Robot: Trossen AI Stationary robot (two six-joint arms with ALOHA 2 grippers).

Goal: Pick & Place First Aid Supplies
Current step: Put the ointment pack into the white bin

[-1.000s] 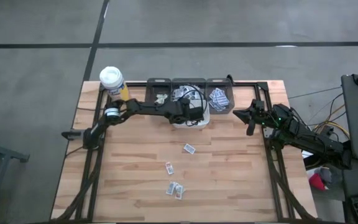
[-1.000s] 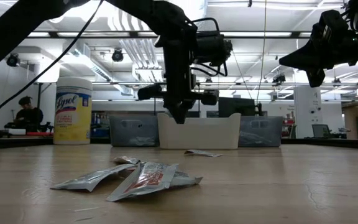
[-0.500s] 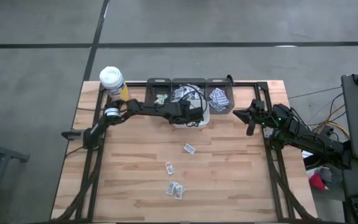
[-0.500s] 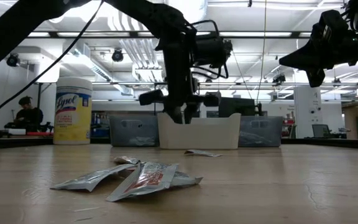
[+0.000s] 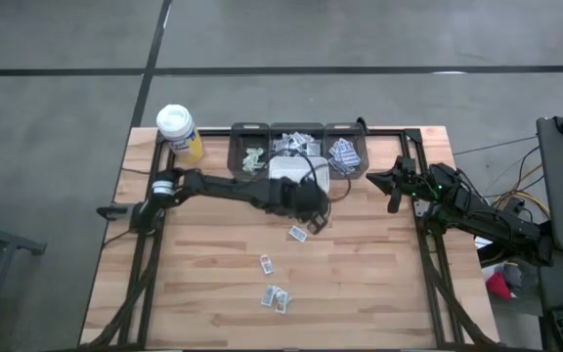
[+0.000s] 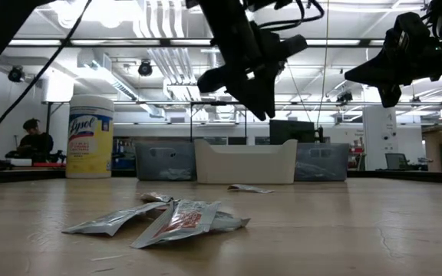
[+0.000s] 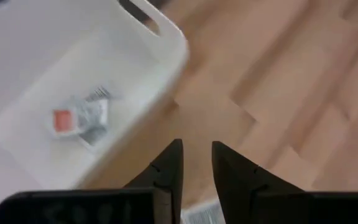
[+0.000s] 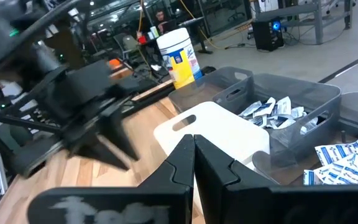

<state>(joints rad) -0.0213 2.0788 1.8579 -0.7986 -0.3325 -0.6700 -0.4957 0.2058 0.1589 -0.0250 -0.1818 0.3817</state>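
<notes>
At the table's far left corner stands a white-lidded yellow wipes canister [image 5: 177,129]. The left gripper [image 5: 313,217] hangs over the wooden tabletop [image 5: 203,284] just in front of the white plastic bin [image 5: 299,174], its fingers [image 7: 168,169] a little apart with nothing between them. One small flat paper packet with red print [image 7: 76,118] lies inside that bin, behind the gripper. Another packet [image 5: 298,234] lies on the wood just beside the fingertips, and three more packets [image 5: 273,288] lie nearer the front edge. Right of the white bin, a dark grey bin [image 5: 346,154] holds blue-printed packets [image 8: 340,155]. The right gripper [image 5: 395,183] waits at the table's right edge, fingers pressed together, empty.
</notes>
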